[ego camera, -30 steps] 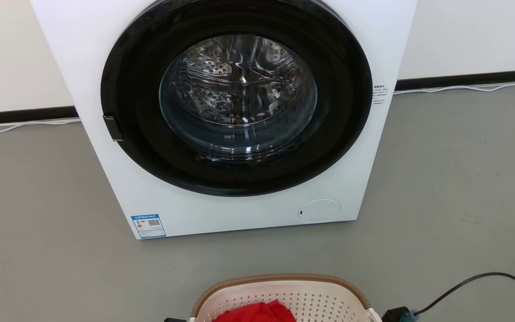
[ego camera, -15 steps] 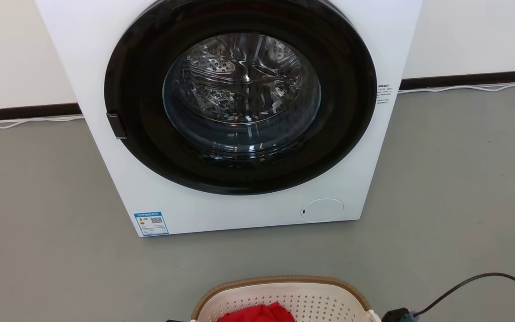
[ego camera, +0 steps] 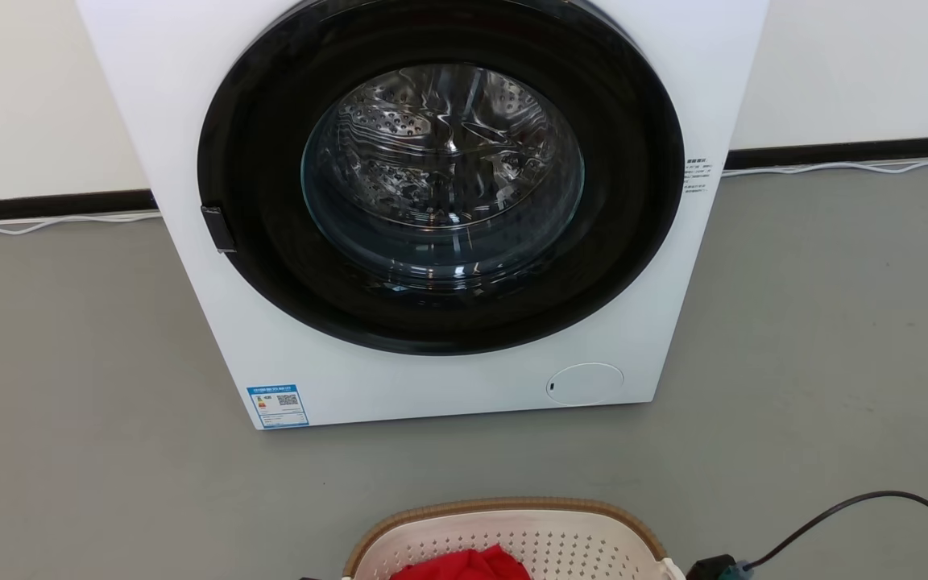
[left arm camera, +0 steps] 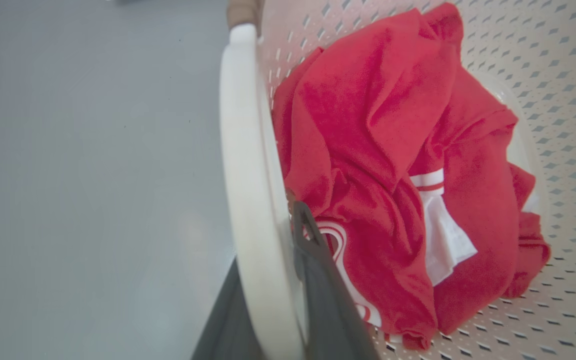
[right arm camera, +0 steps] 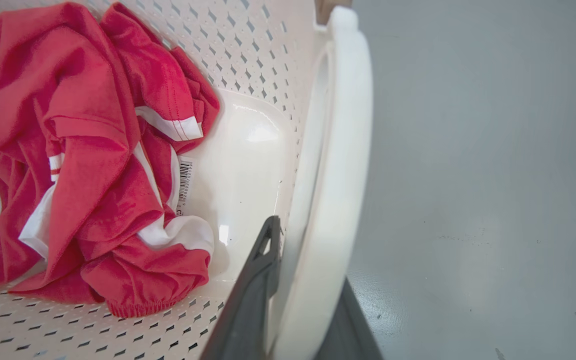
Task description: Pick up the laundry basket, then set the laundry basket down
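- laundry basket (ego camera: 512, 506): cream perforated plastic with a brown woven-look rim. The head view places it at the bottom centre, at the near edge of the grey floor (ego camera: 69, 403). It is in front of the washing machine (ego camera: 432, 391) and apart from it. Whether its base rests on the floor cannot be told.
- red garment (ego camera: 464, 564): crumpled inside the basket. The head view gives its top fold. The left wrist view adds white stripes and a white panel. The right wrist view adds a white barcode label (right arm camera: 185, 180) and a gathered hem.
- left tool (left arm camera: 268, 240): two dark fingers clamped on a white loop handle (left arm camera: 248, 150) of the basket. One finger is inside the loop beside the garment and the other is outside, on the floor side.
- right tool (right arm camera: 308, 250): gripping the opposite white handle (right arm camera: 340, 150) the same way. One finger is inside against the smooth inner wall and one is outside.
- washing machine, head view: a white front-loader with a black round door (ego camera: 254, 266), closed. A steel drum (ego camera: 444, 161) shows behind the glass. There is a latch (ego camera: 218, 228) at the door's left, a blue label (ego camera: 277, 405) at the lower left corner and a round cover (ego camera: 585, 384) at the lower right.
- black cable (ego camera: 859, 501): arcs over the floor at the lower right of the head view.
- dark skirting (ego camera: 45, 205) and white cord (ego camera: 45, 224): run along the foot of the wall.
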